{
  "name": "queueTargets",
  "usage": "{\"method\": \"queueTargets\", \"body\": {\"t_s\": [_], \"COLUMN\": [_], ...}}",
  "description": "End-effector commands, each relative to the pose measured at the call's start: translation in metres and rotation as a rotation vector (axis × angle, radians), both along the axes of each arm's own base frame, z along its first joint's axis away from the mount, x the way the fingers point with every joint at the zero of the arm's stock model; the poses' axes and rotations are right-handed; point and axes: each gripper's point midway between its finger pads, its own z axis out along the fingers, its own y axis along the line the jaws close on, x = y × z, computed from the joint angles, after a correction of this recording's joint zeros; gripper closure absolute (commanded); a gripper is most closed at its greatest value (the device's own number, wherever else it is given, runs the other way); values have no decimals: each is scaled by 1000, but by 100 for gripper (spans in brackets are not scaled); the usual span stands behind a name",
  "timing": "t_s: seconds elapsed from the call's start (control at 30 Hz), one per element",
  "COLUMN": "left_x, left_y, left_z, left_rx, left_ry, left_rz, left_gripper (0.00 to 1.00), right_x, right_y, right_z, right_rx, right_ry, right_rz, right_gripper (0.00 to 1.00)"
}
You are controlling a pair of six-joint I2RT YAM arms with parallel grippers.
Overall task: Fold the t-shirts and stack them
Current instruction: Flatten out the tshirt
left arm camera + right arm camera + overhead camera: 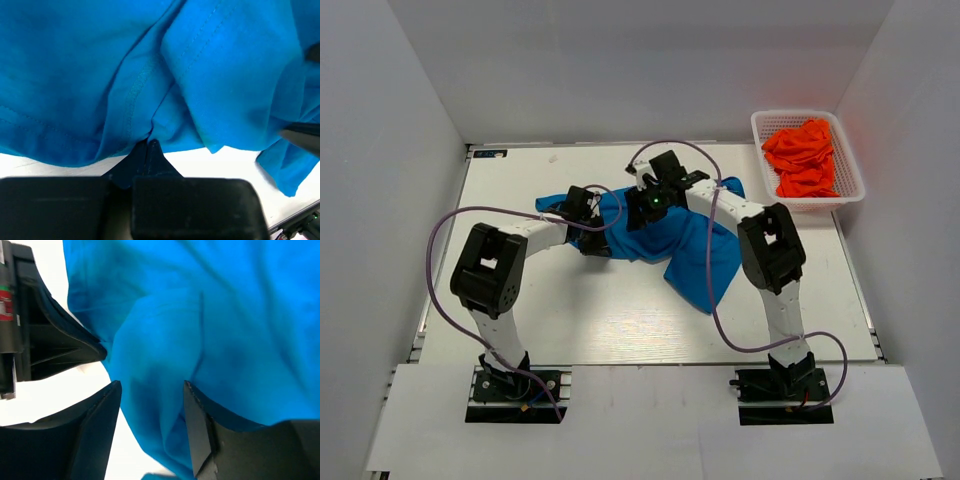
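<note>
A bright blue t-shirt (690, 250) lies crumpled in the middle of the white table (620, 320). My left gripper (592, 238) sits at its left side, and in the left wrist view its fingertips (148, 146) are pressed together on a fold at the edge of the blue t-shirt (225, 75). My right gripper (640, 215) hovers over the shirt's upper middle. It is open (150, 390), and a hanging fold of the blue t-shirt (225, 315) lies between its fingers (192, 405). Orange-red t-shirts (802, 155) are heaped in the basket.
A white mesh basket (800, 116) stands at the table's back right corner. Grey walls close in the table on three sides. Purple cables loop from both arms over the table. The left gripper's black body (45, 340) shows close beside the right gripper.
</note>
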Motion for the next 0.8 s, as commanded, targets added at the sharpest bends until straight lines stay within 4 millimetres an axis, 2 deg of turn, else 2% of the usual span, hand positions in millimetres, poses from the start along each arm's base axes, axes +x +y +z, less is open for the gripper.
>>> {"method": "queueTargets", "body": {"t_s": [0.0, 0.1, 0.17, 0.2, 0.23, 0.3, 0.33, 0.4, 0.43, 0.47, 0.5, 0.53, 0.6, 0.73, 0.77], "left_x": [-5, -15, -14, -14, -15, -21, -21, -39, -45, -54, -65, -71, -87, -113, -124], "left_y": [8, 14, 16, 18, 20, 25, 28, 40, 45, 51, 57, 59, 67, 62, 63], "left_z": [-6, 1, 11, 19, 23, 27, 38, 37, 40, 50, 46, 48, 48, 40, 31], "left_rx": [46, 51, 55, 55, 61, 75, 76, 118, 130, 138, 149, 146, 154, 97, 97], "left_ry": [19, 14, -9, -30, -36, -32, -55, -18, -17, -25, -6, -2, 8, 69, 104], "left_rz": [18, 34, 42, 48, 53, 59, 66, 88, 94, 100, 114, 122, 135, 115, 106], "left_gripper": [100, 100, 100, 100, 100, 100, 100, 100, 100, 100, 100, 100, 100, 100, 100], "right_x": [-9, -13, -16, -19, -20, -19, -17, -12, -11, -11, -11, -13, -19, -28, -30], "right_y": [28, 34, 38, 40, 39, 38, 34, 20, 16, 12, 1, 0, -8, -21, -21], "right_z": [14, 7, 7, 7, 7, 10, 12, 6, 20, 21, 15, 21, 15, -3, -4], "right_rx": [76, 77, 97, 110, 111, 124, 130, 99, 104, 102, 95, 106, 92, 54, 55], "right_ry": [4, 20, 33, 42, 50, 66, 73, 77, 47, 42, 47, 41, 78, 108, 113], "right_rz": [80, 86, 94, 106, 103, 72, 41, -39, -66, -77, -118, -124, -145, -169, -169], "right_gripper": [46, 50, 61, 92, 100, 100, 100, 100, 100, 100, 100, 100, 100, 100, 100]}}
